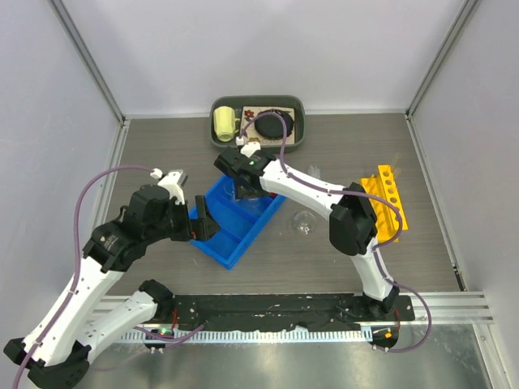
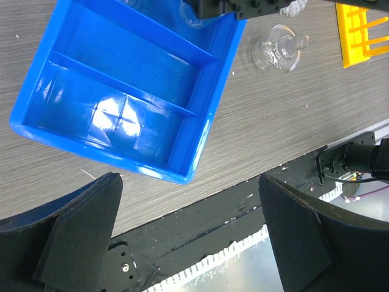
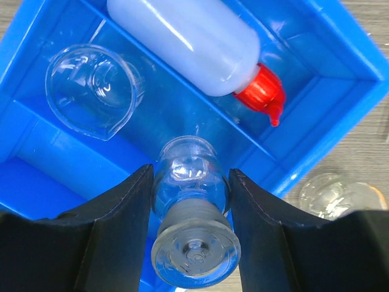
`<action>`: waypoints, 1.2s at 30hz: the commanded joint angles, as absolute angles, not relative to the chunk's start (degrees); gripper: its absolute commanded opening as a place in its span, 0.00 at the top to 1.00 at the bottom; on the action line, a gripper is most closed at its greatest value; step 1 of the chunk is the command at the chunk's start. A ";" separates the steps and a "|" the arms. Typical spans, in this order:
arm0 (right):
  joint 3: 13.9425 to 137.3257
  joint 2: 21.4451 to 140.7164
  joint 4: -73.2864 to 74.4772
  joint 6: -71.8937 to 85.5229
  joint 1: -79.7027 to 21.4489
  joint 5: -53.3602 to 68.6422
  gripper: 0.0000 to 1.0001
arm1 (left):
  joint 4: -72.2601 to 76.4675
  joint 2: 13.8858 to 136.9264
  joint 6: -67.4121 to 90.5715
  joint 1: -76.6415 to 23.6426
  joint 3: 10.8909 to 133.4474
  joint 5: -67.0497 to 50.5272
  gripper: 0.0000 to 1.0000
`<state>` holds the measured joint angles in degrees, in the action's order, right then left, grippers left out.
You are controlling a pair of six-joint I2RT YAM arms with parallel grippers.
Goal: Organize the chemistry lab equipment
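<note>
From above, the right end effector (image 1: 243, 190) reaches over a blue divided tray (image 1: 243, 233) in the middle of the surface (image 1: 162, 146), its load hidden by the arm itself. The left end effector (image 1: 201, 225) sits at the tray's left edge. A yellow tube rack (image 1: 388, 203) lies to the right, with a loose flask (image 1: 304, 223) between rack and tray. A grey bin (image 1: 297, 130) at the back holds a yellow mug (image 1: 225, 123) and a black disc (image 1: 272, 126). The left wrist view shows that arm's fingers (image 2: 79, 231) spread wide and holding nothing, just short of the tray. Only the right wrist view reveals the grip: fingers (image 3: 115, 225) pinching a small held flask (image 3: 191, 207) over the tray, where a white red-capped squeeze bottle (image 3: 188, 42) lies in one compartment and a beaker (image 3: 91, 91) in the next.
</note>
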<state>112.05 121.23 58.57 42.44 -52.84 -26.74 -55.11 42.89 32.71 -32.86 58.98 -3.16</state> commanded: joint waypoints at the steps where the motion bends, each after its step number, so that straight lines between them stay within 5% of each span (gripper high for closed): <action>1: 113.47 121.73 55.81 45.09 -53.44 -26.98 0.73 | -55.55 42.01 31.90 -32.52 59.33 -5.10 0.00; 23: 103.80 122.70 49.48 48.25 -52.03 -26.63 0.73 | -57.48 41.84 30.59 -32.52 58.97 -5.10 0.00; 25: 103.62 122.87 49.39 48.25 -52.03 -26.46 0.70 | -57.66 41.84 30.85 -32.52 59.06 -5.18 0.00; 30: 104.06 122.26 49.74 47.82 -52.12 -26.02 0.44 | -57.83 42.27 31.29 -32.52 59.50 -4.92 0.00; 36: 108.27 120.68 52.81 46.15 -52.38 -28.91 0.36 | -58.01 42.45 31.99 -32.52 60.29 -4.57 0.00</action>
<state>103.96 124.36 51.03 46.81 -52.03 -25.80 -58.04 42.33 31.53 -32.86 58.67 -4.16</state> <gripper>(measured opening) 0.620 0.996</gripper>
